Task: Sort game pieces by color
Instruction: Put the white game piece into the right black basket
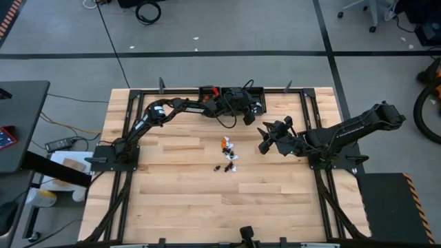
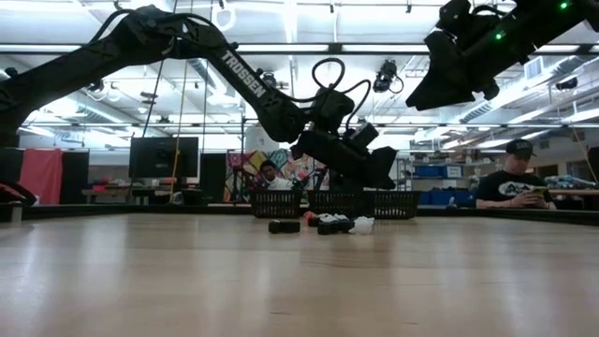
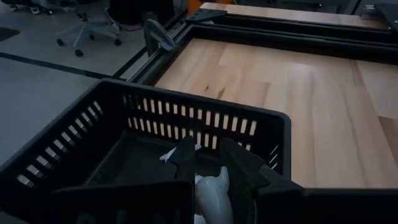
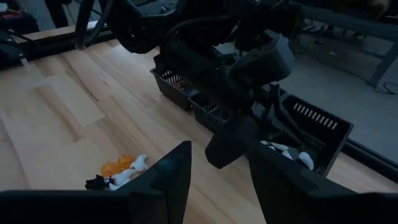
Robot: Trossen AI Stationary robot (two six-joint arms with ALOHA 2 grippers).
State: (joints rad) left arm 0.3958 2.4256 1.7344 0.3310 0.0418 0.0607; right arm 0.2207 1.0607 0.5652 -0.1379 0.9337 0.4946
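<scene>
The table (image 1: 179, 200) is of pale wood planks, smooth and a little shiny, with a black metal frame (image 1: 303, 103) around its edges. Its near half is bare. Close to the middle of the table lies a small heap of game pieces (image 1: 228, 155): tiny plastic shapes in orange, white and black, with a few black ones a little apart toward 7 o'clock of the heap. In the low view they are only small dark and light lumps, and their exact shapes cannot be made out.

At 3 o'clock of the heap hangs the right gripper (image 1: 264, 142), above the wood. Its two dark fingers are spread apart and hold nothing. The right arm reaches in from the right edge of the table.

Farther, at 12 o'clock of the heap, three small black bins (image 4: 205, 102) stand in a row along the far edge. They are of plastic, rectangular, with slotted walls. The left gripper (image 3: 208, 171) is inside the bin (image 3: 205, 121) at the right end of the row, and its fingers are pinching a white piece (image 3: 211, 196). More white pieces (image 4: 292, 152) lie on the floor of this bin. In the bin at the other end of the row something orange shows through the slots. The left arm hides most of the middle bin.

Beyond the table the floor is grey with dark lines. In the low view the room has bright ceiling lights, shelves, and two seated persons (image 2: 519, 183) far behind.
</scene>
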